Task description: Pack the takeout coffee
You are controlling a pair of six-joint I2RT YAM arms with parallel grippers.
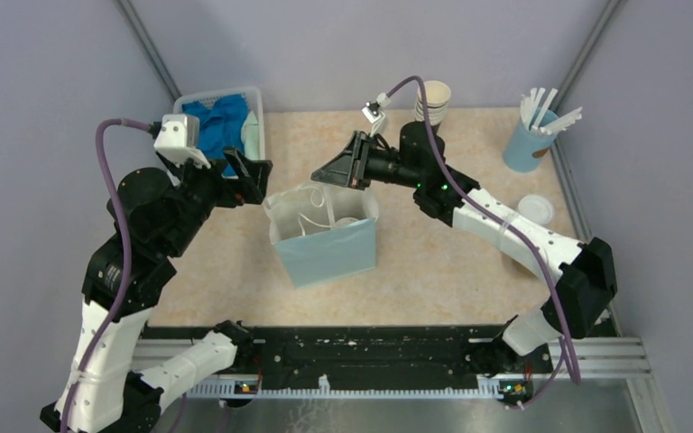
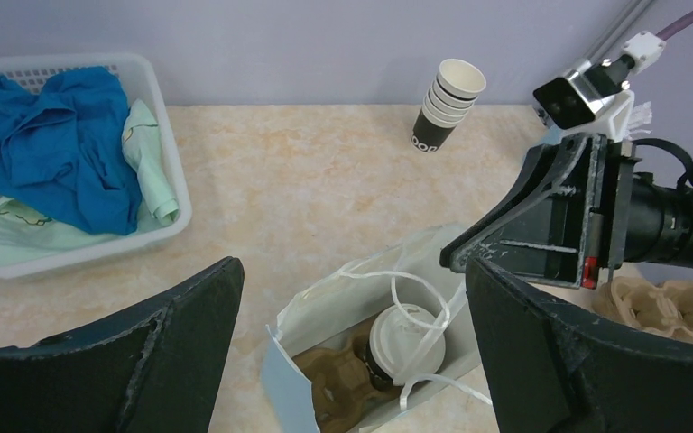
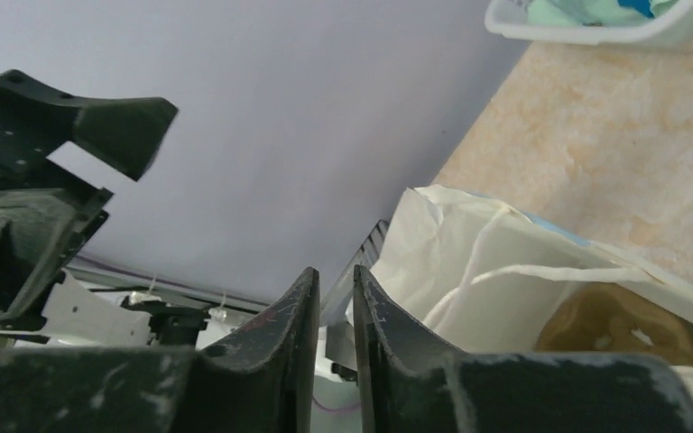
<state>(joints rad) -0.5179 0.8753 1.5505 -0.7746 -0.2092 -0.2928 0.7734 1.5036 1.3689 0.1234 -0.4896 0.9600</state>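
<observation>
Takeout coffee (image 2: 406,341) stands upright in the light blue paper bag (image 1: 329,257), with the bag's white handle strings draped across its lid. The bag sits open-topped near the middle of the speckled beige table (image 1: 451,271).

The left gripper (image 1: 251,179) hangs at the bag's left rim with its fingers spread wide and nothing between them. The right gripper (image 3: 334,281) hovers over the bag's far rim. Its fingers are parted by only a thin slit and hold nothing.

A white basket (image 2: 81,257) of blue and pale green cloth sits at the far left. A brown pulp carrier (image 2: 325,383) lines the bag's bottom under the cup. Lidless cups (image 2: 447,104) are stacked by the back wall. A loose white lid (image 1: 535,209) lies at the right edge.
</observation>
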